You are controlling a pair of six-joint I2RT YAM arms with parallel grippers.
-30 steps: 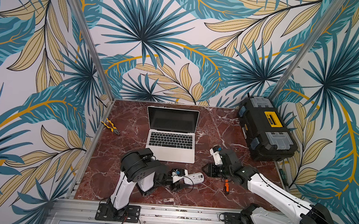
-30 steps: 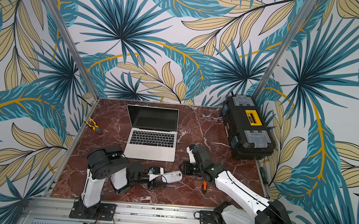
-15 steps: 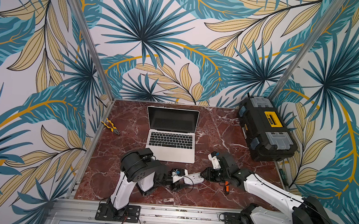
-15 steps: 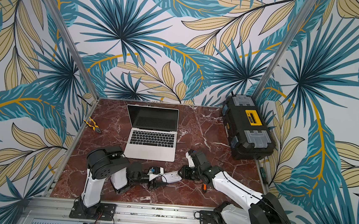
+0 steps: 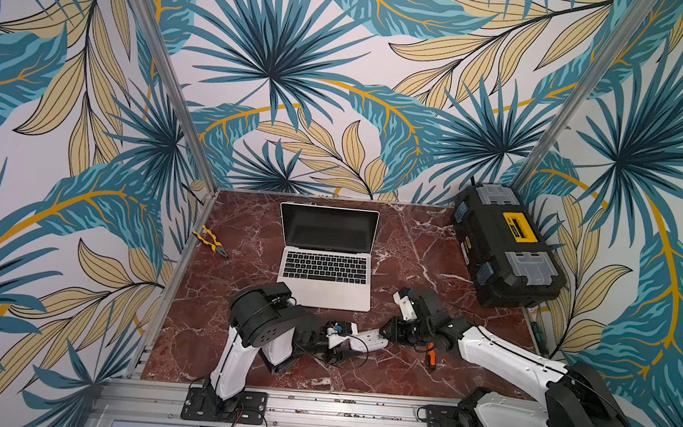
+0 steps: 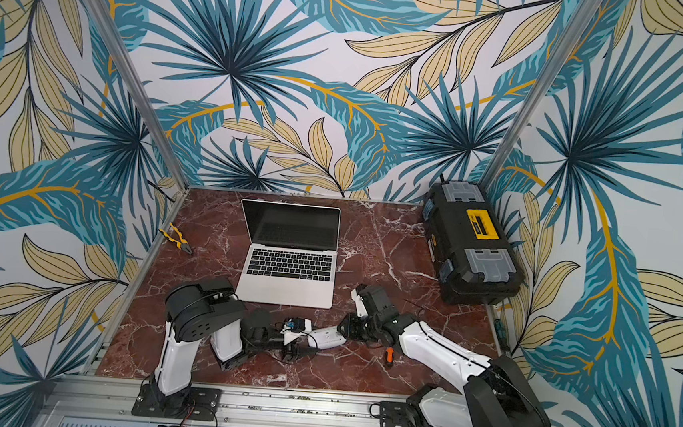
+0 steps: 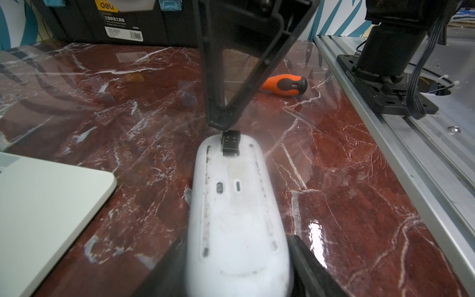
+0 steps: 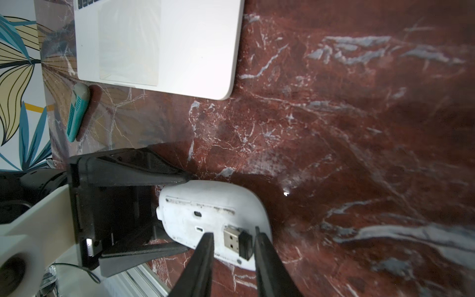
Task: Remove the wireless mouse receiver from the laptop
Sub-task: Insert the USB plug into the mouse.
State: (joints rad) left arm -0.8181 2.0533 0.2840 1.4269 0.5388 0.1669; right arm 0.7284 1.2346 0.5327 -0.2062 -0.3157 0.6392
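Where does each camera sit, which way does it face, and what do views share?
Top views: high before the red marble table, facing down at the slim silver laptop; both top views show left arm and right arm.
Left wrist: behind the left gripper, facing along the upturned white oval mouse toward the right gripper and black-and-yellow toolbox.
Right wrist: above its own fingers, facing down at the small black receiver; left gripper shows.
Shared: both wrist views show mouse, receiver, laptop.

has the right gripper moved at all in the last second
Yes. In both top views the right gripper has shifted away from the orange screwdriver, which stayed put, toward the white mouse in front of the laptop.
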